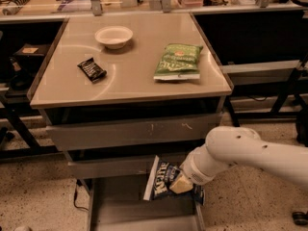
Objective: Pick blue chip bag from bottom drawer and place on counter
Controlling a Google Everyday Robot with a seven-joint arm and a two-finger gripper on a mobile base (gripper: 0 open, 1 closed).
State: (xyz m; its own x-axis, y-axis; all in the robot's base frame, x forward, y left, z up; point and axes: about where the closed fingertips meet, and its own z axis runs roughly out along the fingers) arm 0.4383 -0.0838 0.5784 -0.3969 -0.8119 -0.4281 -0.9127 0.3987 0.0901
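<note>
The blue bag (161,181) is clamped by the gripper (181,184), tilted over the open bottom drawer (139,211); on the counter (130,78) 1 green bag (178,61), 1 bowl (114,36) and 1 wrapper (91,70) are seen, well apart from it.

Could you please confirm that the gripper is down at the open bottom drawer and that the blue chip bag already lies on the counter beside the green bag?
Not quite. The gripper is down at the open bottom drawer, but the blue chip bag is not on the counter. The camera view shows it held in the jaws, tilted over the drawer. The green bag lies on the counter without it.
</note>
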